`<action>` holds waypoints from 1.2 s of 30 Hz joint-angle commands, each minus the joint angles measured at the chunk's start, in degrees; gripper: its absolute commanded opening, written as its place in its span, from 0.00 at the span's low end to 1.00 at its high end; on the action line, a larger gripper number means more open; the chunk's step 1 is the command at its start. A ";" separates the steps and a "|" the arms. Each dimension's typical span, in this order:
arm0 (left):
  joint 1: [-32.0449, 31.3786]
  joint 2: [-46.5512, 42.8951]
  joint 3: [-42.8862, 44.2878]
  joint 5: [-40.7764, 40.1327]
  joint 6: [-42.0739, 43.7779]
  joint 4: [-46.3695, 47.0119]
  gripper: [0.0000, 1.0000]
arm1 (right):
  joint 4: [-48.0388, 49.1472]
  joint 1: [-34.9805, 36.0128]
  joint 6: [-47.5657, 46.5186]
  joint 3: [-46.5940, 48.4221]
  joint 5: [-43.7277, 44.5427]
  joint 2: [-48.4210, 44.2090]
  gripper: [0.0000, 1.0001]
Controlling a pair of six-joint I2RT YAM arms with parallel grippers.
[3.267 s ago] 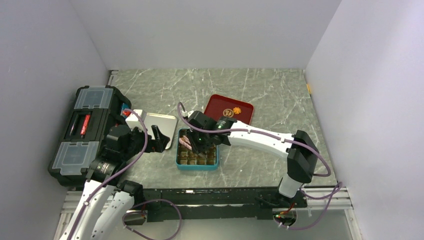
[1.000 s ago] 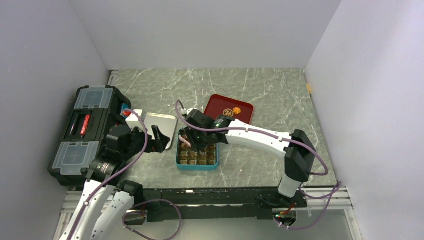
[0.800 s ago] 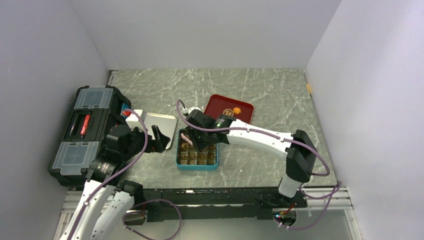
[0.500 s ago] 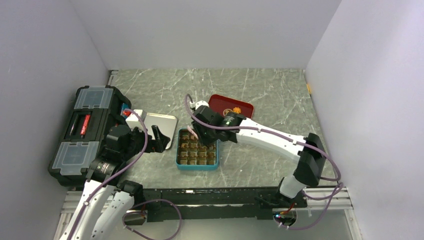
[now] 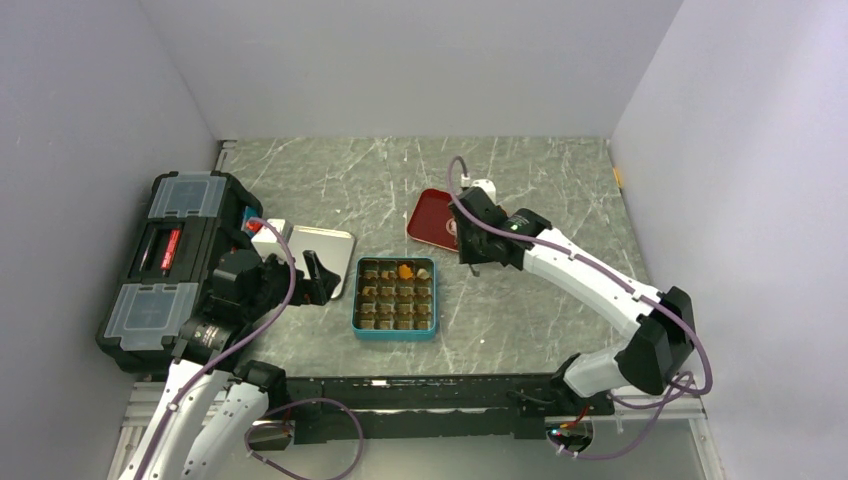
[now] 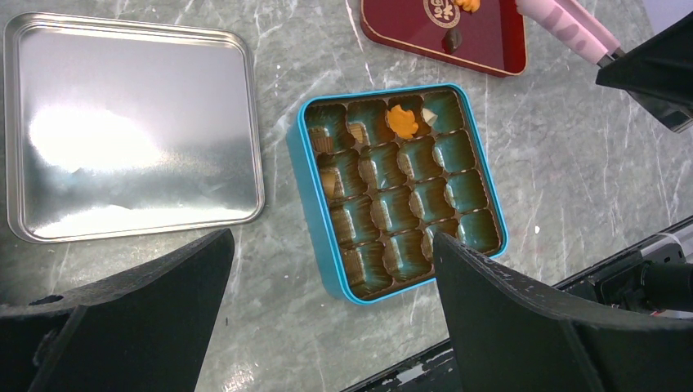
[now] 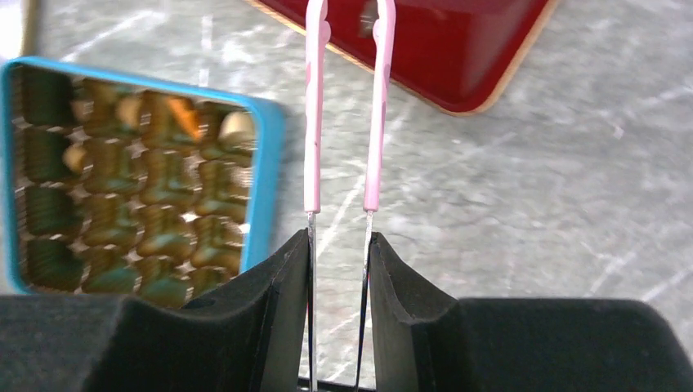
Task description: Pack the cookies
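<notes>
Right wrist view: right fingers (image 7: 270, 314) clamp the pink tongs (image 7: 313, 122), whose arms stand parted over the red tray (image 7: 474, 41) holding the unpacked cookies (image 6: 452, 38), left fingers (image 6: 139, 327) spread wide and idle; risk, a thin off-centre pinch drops a cookie short of the tray.

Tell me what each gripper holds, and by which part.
The right gripper holds the pink tongs by their thin metal legs, pink ends pointing away. The left gripper is open and holds nothing.
</notes>
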 commanded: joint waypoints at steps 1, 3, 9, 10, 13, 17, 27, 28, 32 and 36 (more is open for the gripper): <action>-0.12 0.03 1.45 1.38 0.45 1.56 0.99 | -1.29 -3.04 2.39 -2.68 5.62 -2.83 0.32; -0.12 0.04 1.48 1.42 0.46 1.55 0.99 | -1.80 -3.97 2.87 -3.47 8.57 -2.49 0.32; -0.12 0.13 1.48 1.68 0.53 1.57 0.99 | -2.02 -8.42 4.72 -6.00 12.30 -0.98 0.32; -0.12 0.20 1.47 1.62 0.54 1.65 0.99 | -2.23 -9.03 5.07 -6.08 13.22 -0.61 0.32; -0.12 0.23 1.43 1.81 0.54 1.66 0.99 | -1.96 -10.95 6.02 -6.65 13.56 0.20 0.32; -0.12 0.46 1.45 1.90 0.63 1.62 0.99 | -0.05 -13.54 6.43 -8.14 13.37 1.21 0.32; -0.12 0.45 1.55 2.09 0.63 1.65 0.99 | 8.33 -20.91 7.32 -12.33 12.01 5.92 0.32; -0.12 0.40 1.46 2.09 0.61 1.65 0.99 | 9.38 -21.61 7.22 -12.87 11.87 6.20 0.32; -0.12 0.39 1.47 2.14 0.70 1.68 0.99 | 11.92 -23.73 6.66 -13.45 9.84 8.59 0.32; -0.11 0.58 1.56 2.14 0.72 1.57 0.99 | 14.21 -25.63 6.42 -14.03 7.24 10.89 0.32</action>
